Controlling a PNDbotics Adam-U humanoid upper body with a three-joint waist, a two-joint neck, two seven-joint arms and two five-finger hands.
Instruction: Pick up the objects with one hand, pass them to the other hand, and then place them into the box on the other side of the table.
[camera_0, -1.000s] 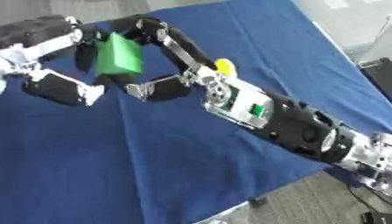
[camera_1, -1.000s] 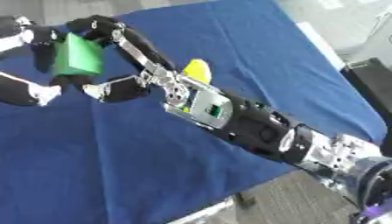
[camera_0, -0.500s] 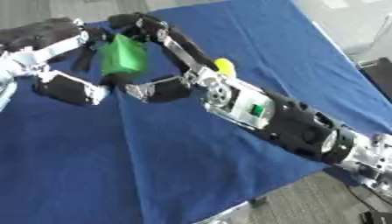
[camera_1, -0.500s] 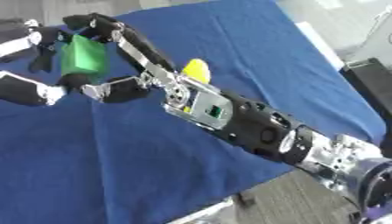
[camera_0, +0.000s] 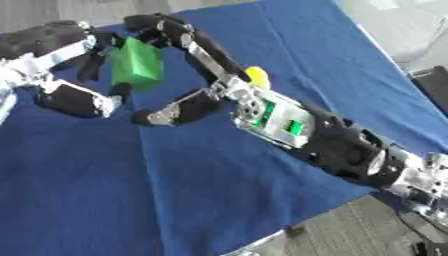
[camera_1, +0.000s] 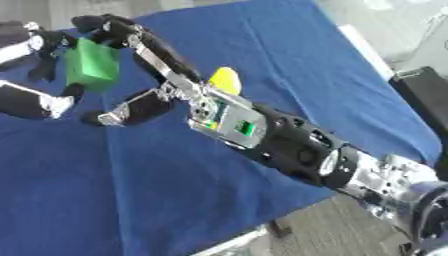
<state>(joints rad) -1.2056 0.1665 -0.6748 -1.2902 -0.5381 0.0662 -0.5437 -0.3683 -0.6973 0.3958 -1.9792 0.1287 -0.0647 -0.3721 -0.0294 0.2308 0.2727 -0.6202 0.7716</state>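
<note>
Blue cloth-covered table (camera_0: 201, 190) over grey floor (camera_0: 350, 240), green rectangular block (camera_0: 137, 65) between fingers of left hand (camera_0: 61, 65) and right hand (camera_0: 188, 75), both curled on it.

— What have you got in the left eye view?

— I see a green block (camera_0: 137, 64) up near the far left of the blue tablecloth (camera_0: 219, 190), held off the cloth between both hands. My right hand (camera_0: 179, 75) reaches across from the lower right, long fingers hooked over the block's top edge and thumb stretched out below it.

— And the left hand?

— My left hand (camera_0: 66, 70) comes in from the left edge, fingers curled against the block's left side. There's a small yellow object (camera_0: 256, 76) on the cloth just behind my right wrist; I can't make out what it is.
</note>
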